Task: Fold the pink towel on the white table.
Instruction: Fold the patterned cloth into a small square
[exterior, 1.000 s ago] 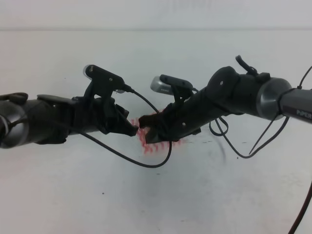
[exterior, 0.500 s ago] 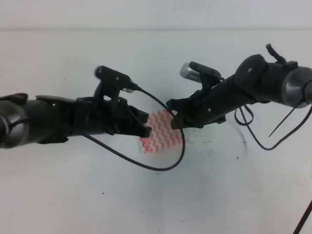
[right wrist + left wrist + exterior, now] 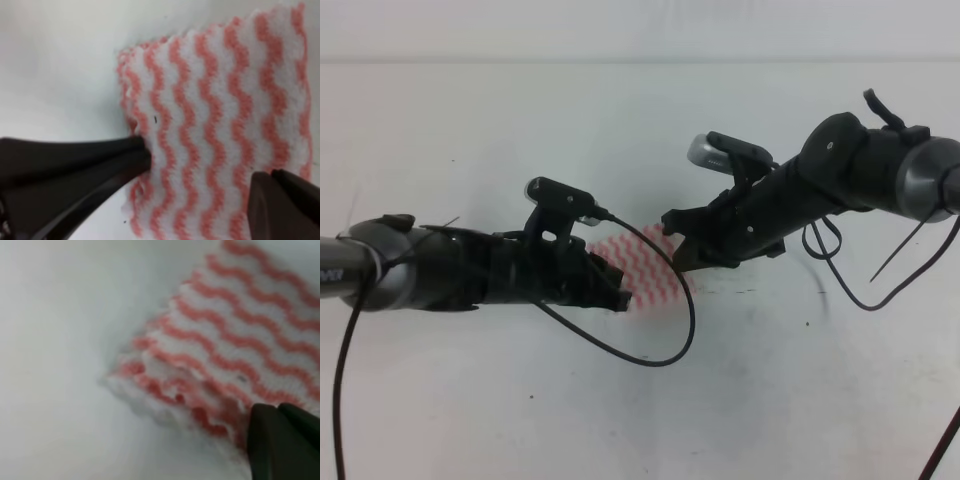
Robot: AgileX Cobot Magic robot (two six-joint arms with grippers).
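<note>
The pink towel [image 3: 655, 272] lies folded small on the white table [image 3: 620, 130] between my two arms. My left gripper [image 3: 620, 296] is low at its left edge. In the left wrist view its dark fingers [image 3: 280, 440] sit pressed together at the towel's [image 3: 235, 335] layered corner, apparently shut on it. My right gripper [image 3: 675, 243] hovers at the towel's far right corner. In the right wrist view it [image 3: 200, 167] is open, with one finger on either side of the striped cloth [image 3: 215, 90], whose left edge shows stacked layers.
A black cable [image 3: 665, 345] loops from the left arm down over the table in front of the towel. More cables [image 3: 840, 290] hang under the right arm. The table's far edge [image 3: 640, 60] runs across the top of the high view.
The towel, bunched between both grippers a second ago, now lies folded small. The right gripper let go and pulled back to the right. The left arm dropped lower toward the table.
</note>
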